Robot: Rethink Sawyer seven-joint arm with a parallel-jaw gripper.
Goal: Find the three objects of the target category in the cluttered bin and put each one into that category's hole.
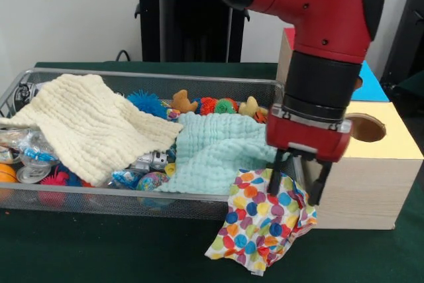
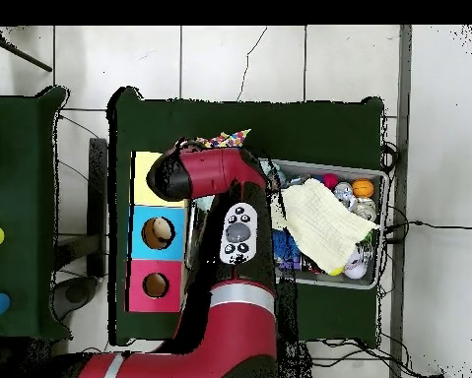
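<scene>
Polka-dotted cloth (image 1: 262, 220) hangs over the near rim of the wire bin (image 1: 146, 77) and spills onto the green counter (image 1: 99, 250), just beside the wooden box (image 1: 371, 177). The claw (image 1: 297, 180) stands at the cloth's upper edge with its black fingers (image 1: 319, 183) wide apart; they do not pinch the fabric. Inside the bin lie a cream cloth (image 1: 93, 124) and a mint cloth (image 1: 212, 150) over small toys (image 1: 199, 104). From overhead, the box top shows yellow, blue and pink panels, the blue (image 2: 159, 232) and pink (image 2: 156, 285) ones each with a round hole.
</scene>
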